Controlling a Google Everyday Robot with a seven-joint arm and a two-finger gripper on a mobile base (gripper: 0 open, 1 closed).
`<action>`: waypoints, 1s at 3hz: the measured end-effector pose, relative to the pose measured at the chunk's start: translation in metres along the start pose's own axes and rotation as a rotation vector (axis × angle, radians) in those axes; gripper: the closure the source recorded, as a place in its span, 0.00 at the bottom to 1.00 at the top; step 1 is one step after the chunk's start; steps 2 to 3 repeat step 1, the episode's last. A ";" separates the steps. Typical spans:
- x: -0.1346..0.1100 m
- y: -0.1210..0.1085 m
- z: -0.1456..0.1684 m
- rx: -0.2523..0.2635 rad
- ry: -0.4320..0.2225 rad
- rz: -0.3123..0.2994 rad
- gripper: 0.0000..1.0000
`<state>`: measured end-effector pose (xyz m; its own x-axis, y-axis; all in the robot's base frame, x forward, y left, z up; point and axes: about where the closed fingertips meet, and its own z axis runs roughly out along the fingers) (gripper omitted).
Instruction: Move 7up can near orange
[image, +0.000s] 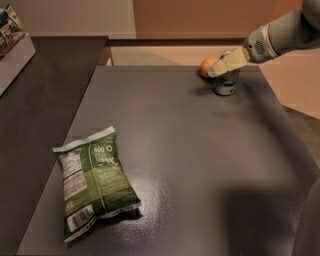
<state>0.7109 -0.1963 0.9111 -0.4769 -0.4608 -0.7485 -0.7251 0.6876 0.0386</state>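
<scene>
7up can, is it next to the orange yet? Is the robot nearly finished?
Nearly. The 7up can stands upright right beside the orange at the far edge of the table, so the move looks done. The pincer is at the can's top. Left: pulling the pincer away.

Crinkled green plastic chip bag (95, 182) lying flat on the dark grey tabletop (200, 165), near-left, well apart from the claw (227, 64) at the far-right corner.

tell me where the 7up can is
Camera view: the 7up can stands far right on the table, right of the orange, with the gripper at its top.
</scene>
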 end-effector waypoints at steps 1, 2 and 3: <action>0.000 0.000 0.000 0.000 0.000 0.000 0.00; 0.000 0.000 0.000 0.000 0.000 0.000 0.00; 0.000 0.000 0.000 0.000 0.000 0.000 0.00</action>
